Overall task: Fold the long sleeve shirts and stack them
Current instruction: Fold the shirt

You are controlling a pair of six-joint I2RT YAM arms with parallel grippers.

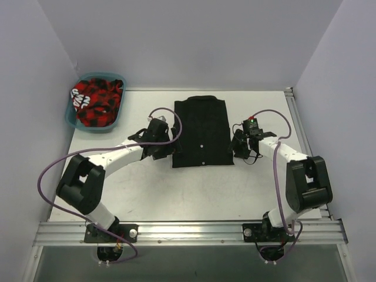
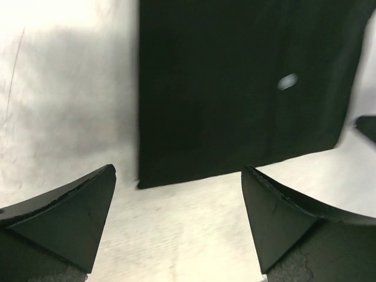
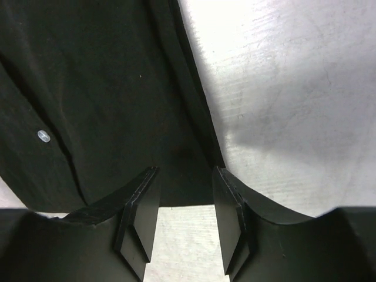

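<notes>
The shirt [image 1: 201, 132], folded flat on the tabletop [image 1: 194, 188] at upper centre, is judged light and limp; pinch its lower corners, where the left hand [image 2: 179, 176] gapes wide and the right hand [image 3: 185, 176] narrow, both empty.

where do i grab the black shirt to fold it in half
Grip the black shirt at the two corners of its near hem, coming low from the arms' side. It lies flat as a narrow rectangle, collar far, and the open left gripper and narrowed right gripper sit by those corners.
</notes>
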